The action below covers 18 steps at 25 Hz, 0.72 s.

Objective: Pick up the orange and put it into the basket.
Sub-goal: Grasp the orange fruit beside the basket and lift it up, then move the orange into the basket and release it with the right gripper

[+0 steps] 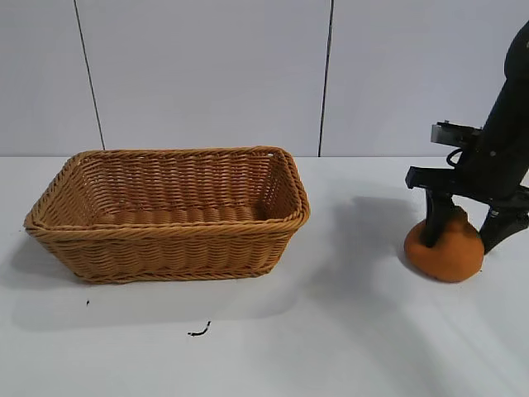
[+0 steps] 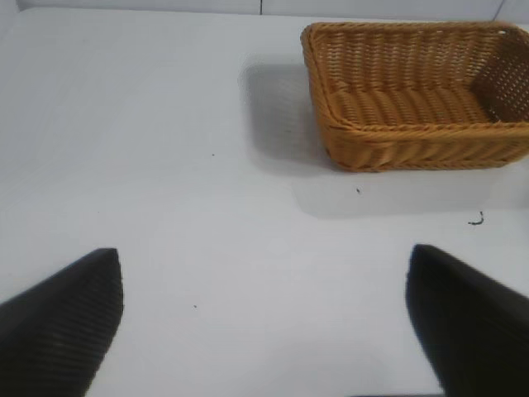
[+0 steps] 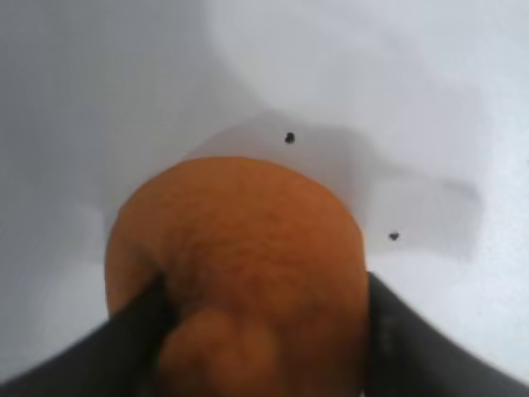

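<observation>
Nearest in the exterior view, on the bare white surface [image 1: 273, 347], lies a small dark curled scrap [image 1: 198, 332], with a tiny dark speck [image 1: 88, 303] off to its left. Behind these stands the basket [image 1: 165, 248], woven tan wicker with flaring sides and a braided rim, nothing visible inside it. Level with it but well apart, at the right side of that view, the orange [image 1: 450, 252] sits on the surface. The right tool [image 1: 471, 231] has its two black fingers straddling the fruit, one pressed against its left flank, the other down at its right side; the fruit appears to rest on the surface. Farthest back is a pale panelled wall [image 1: 207, 74].

The right wrist view shows what the exterior camera cannot: the orange [image 3: 240, 273] fills the space between the two dark fingers [image 3: 124, 339], both of them touching its rough skin, with the knobby bump facing the camera. So the right tool [image 3: 260, 331] is partly closed around the fruit, as wide as the fruit allows. Two dark specks mark the surface beyond it.

The left tool [image 2: 264, 314] appears only in its own wrist view, its two dark fingertips [image 2: 70, 310] spread wide with nothing between them, above bare surface. Farther off in that view sit the basket [image 2: 397, 145] and the curled scrap [image 2: 476, 220] near it.
</observation>
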Motion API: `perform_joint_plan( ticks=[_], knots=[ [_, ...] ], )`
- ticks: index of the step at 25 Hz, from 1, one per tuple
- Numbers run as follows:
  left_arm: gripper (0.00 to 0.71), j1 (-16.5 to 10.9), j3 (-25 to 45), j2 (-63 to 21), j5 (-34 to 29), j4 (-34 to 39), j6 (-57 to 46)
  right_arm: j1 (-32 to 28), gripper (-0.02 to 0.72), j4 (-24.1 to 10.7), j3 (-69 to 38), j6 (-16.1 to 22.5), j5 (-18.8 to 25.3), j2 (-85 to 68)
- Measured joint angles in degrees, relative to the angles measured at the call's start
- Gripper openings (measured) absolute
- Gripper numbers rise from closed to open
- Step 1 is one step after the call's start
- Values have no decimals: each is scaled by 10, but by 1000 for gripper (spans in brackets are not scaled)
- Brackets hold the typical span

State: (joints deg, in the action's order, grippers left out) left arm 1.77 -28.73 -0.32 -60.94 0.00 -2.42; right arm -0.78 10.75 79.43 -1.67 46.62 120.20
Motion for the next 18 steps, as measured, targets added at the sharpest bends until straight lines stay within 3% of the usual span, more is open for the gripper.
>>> perform_joint_plan(
  ticks=[12,18],
  knots=[
    [666,0,0,0,0,0,0,2,44,0,166,-1,127,-69],
    [666,0,0,0,0,0,0,24,44,10,217,0,146,-69]
  ],
)
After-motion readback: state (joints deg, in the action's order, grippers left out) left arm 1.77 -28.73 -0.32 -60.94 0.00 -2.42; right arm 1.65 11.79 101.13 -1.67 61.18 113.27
